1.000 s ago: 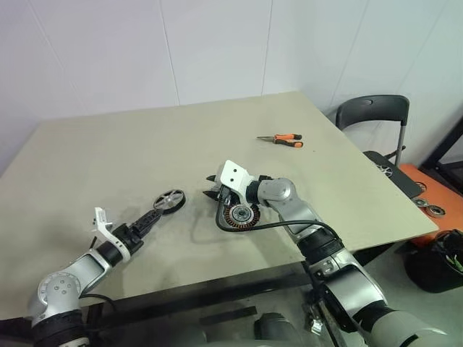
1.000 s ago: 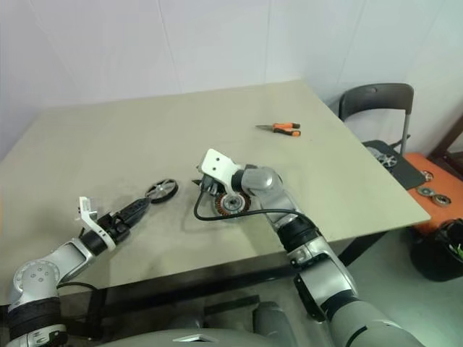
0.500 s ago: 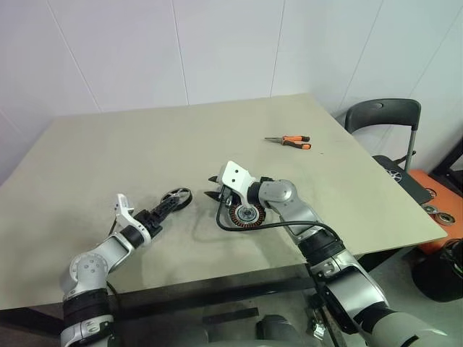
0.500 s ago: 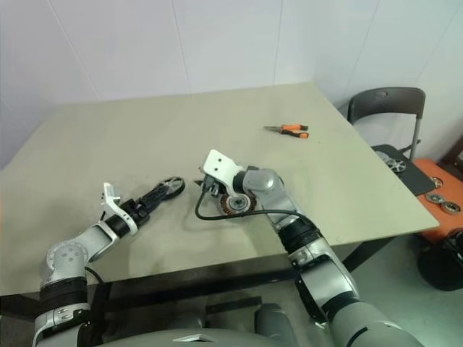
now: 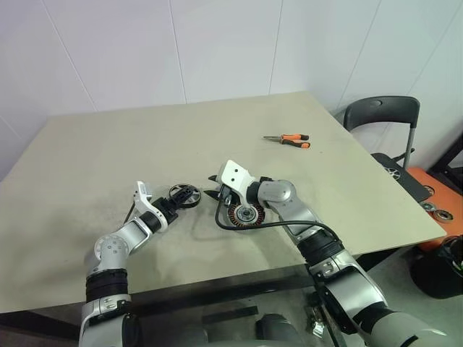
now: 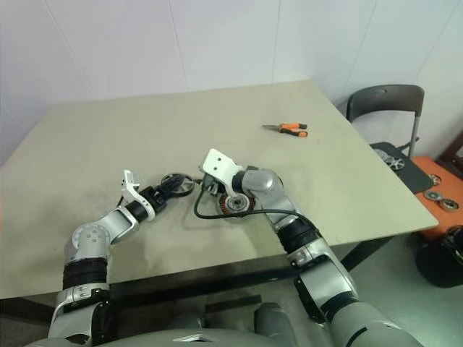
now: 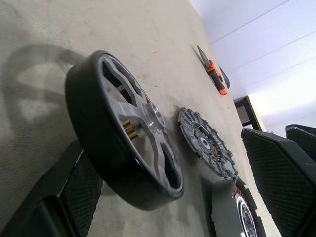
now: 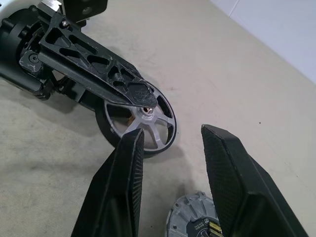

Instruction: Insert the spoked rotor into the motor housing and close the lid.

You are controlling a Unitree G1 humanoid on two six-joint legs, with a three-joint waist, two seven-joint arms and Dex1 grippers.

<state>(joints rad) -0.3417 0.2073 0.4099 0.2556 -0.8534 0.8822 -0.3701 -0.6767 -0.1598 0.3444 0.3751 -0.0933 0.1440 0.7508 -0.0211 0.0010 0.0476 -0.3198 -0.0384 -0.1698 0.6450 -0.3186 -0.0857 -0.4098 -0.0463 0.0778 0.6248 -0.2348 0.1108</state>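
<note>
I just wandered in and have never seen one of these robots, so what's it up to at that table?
It is putting a small motor together. Its left gripper, fingers wide open, sits around the spoked rotor lying on the table, not yet gripping it. The right gripper hovers by the motor housing, with the lid lying nearby. Nothing is assembled yet.

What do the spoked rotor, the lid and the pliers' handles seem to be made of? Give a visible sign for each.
Spoked rotor: probably metal; smooth silvery spokes with sheen, dark rim.
Lid: likely cast metal; dull matte grey, toothed edge.
Pliers' handles: probably plastic or rubber; bright orange with black.
</note>
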